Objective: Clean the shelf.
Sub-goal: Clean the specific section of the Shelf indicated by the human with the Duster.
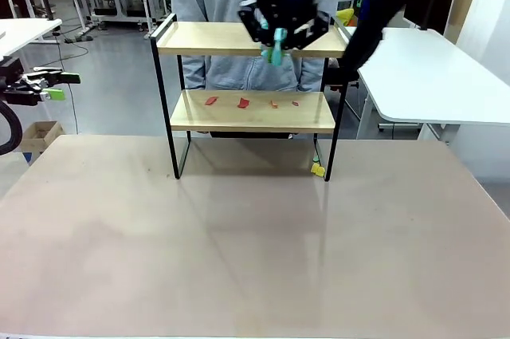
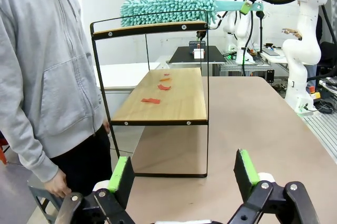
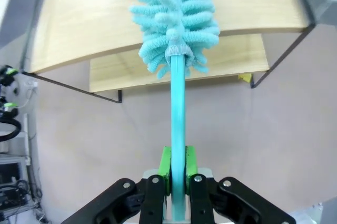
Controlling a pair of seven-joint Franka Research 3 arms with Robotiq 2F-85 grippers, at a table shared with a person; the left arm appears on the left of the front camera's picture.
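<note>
I see the bench [image 1: 255, 259] carrying the 2-tier shelf [image 1: 207, 38] at its far side; a teal duster [image 3: 174, 18] reaches over the top board, clamped in my right tool [image 3: 178, 168]; my left tool [image 2: 182, 161] hangs open, well apart; 4 red scraps [image 1: 243, 102] lie on the lower board.

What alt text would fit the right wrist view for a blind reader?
The right hand grips the handle of a teal duster, whose fluffy head reaches over the top board of the shelf. The lower board and the tan table show beneath.
</note>
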